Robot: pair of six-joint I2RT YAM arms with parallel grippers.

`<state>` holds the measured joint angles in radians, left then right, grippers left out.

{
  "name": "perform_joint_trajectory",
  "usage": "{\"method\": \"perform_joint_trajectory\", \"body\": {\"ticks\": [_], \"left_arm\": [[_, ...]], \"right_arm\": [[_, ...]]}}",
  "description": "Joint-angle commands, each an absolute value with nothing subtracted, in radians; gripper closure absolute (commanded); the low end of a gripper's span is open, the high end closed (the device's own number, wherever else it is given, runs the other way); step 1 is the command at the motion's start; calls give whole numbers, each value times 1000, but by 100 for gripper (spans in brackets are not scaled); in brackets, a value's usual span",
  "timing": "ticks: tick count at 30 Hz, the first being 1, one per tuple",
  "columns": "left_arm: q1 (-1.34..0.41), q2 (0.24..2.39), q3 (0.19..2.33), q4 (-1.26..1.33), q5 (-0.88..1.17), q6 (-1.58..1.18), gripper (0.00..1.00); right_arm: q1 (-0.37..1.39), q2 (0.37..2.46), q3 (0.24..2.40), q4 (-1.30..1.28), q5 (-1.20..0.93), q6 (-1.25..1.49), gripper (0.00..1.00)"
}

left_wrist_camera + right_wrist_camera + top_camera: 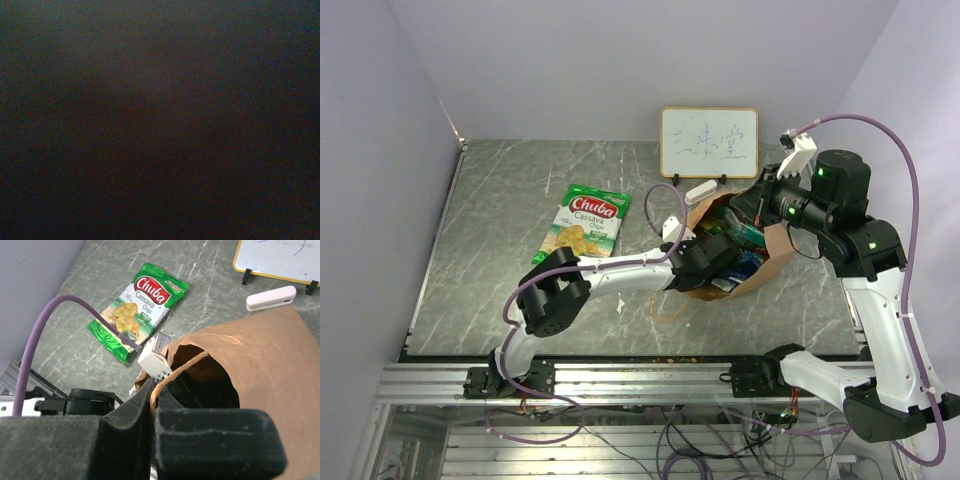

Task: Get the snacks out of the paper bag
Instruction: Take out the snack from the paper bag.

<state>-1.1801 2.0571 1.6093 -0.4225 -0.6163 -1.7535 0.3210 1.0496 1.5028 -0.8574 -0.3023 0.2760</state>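
Paper bag (778,252) stood upright right of centre in the overhead view, its mouth facing up, on a grey marbled table (490,300). Green and blue snack packets (744,246) showed inside the mouth. One green cassava chip bag (586,222) lay flat on the table left of the paper bag and well apart from it, label up. The left gripper (713,259) was reached into the bag's mouth among the packets; I could not tell whether it was open or closed, since its own camera gave only darkness. The right gripper (151,396), at the bag's upper edge, was pressed closed on the bag's thin handle. A small whiteboard (709,142) stood at the top of the frame, with a white block (698,190) lying just below it.
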Motion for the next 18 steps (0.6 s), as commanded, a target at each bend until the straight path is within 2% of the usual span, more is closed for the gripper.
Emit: {"method": "perform_joint_trajectory", "body": {"ticks": [1,18], "left_arm": [[-1168,2009,1592,-390,-574,-1707,92],[-1144,1603,1510,-356,-419,-1529,93]], "right_arm": [[324,1040,1528,-853,-283,251,100],[324,994,1504,-777,-96,229,100]]}}
